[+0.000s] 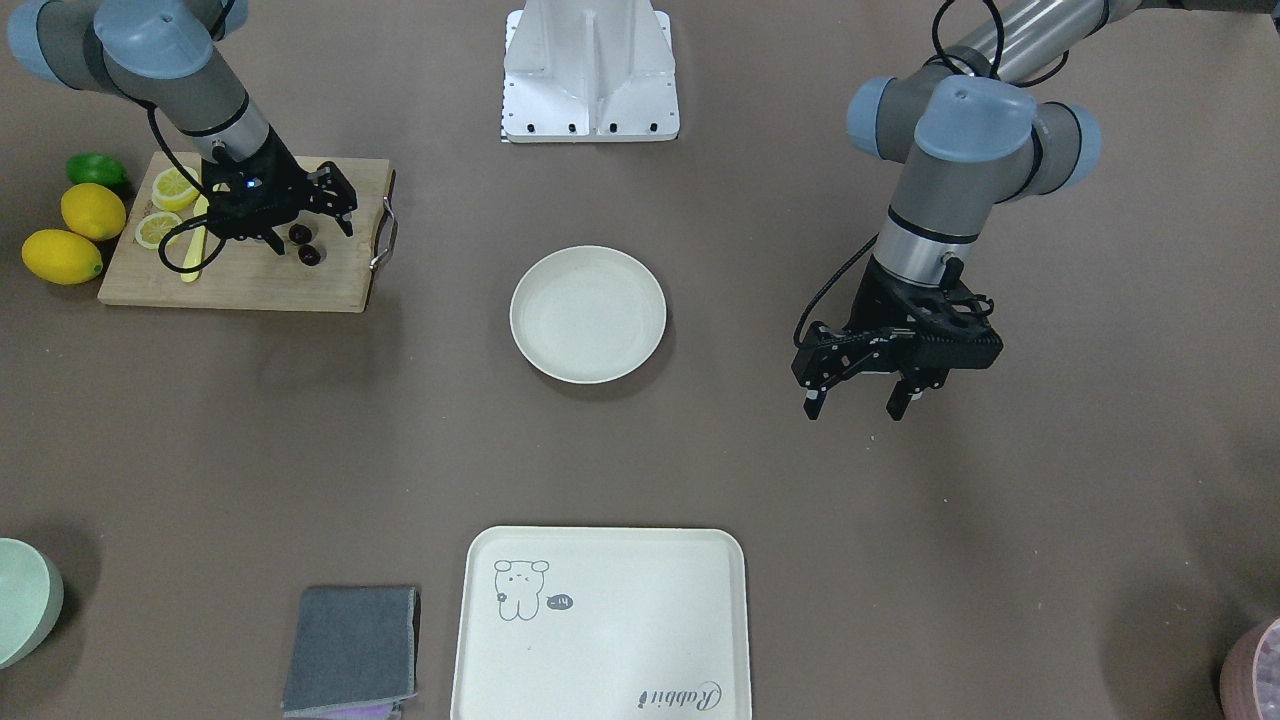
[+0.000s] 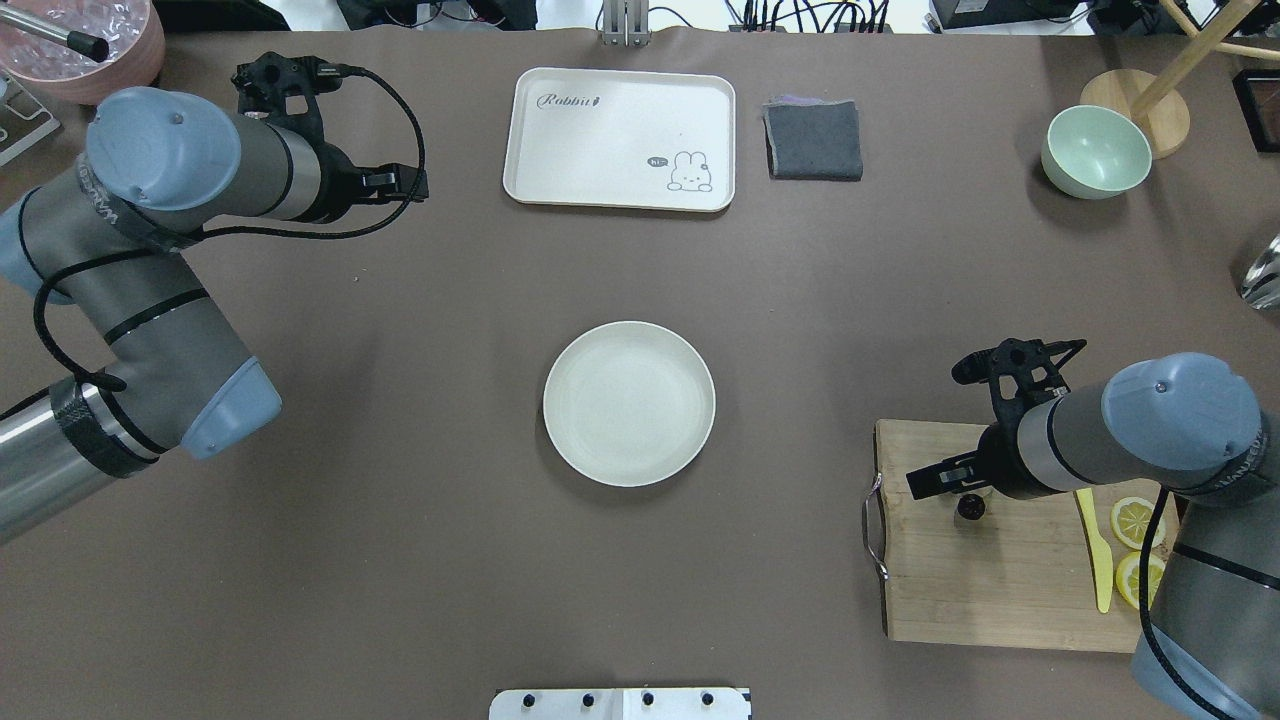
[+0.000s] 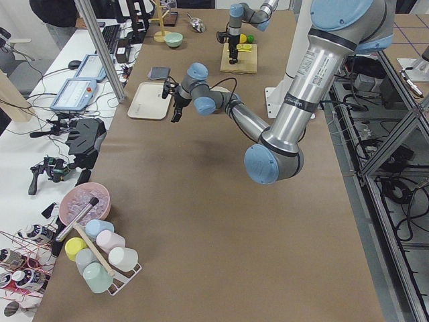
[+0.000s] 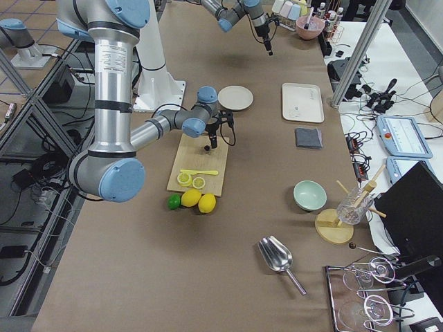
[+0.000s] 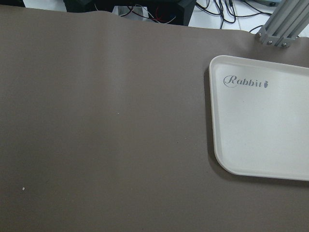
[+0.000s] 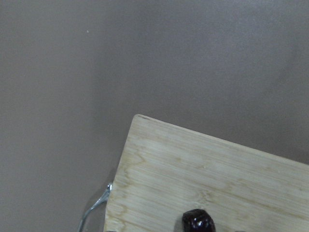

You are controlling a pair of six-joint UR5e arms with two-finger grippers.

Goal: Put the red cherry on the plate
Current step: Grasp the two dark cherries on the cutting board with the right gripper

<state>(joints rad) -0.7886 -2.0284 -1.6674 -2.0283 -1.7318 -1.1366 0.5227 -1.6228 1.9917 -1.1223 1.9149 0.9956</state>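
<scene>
The red cherry (image 1: 305,244), a dark pair, lies on the wooden cutting board (image 1: 250,285) at the left of the front-facing view. My right gripper (image 1: 308,230) is low over it and open, with one finger on each side of the fruit. The overhead view shows one cherry (image 2: 970,507) just beside that wrist, and the right wrist view shows one cherry (image 6: 198,223) at its bottom edge. The plate (image 1: 588,315) sits bare at the table's centre, well apart from the board. My left gripper (image 1: 857,403) hangs open, holding nothing, to the plate's other side.
Two lemons (image 1: 75,235), a lime (image 1: 97,170), lemon slices (image 1: 170,200) and a yellow knife (image 1: 195,250) crowd the board's far end. A rabbit tray (image 1: 600,620), a grey cloth (image 1: 350,650) and a green bowl (image 1: 25,600) line the operators' edge.
</scene>
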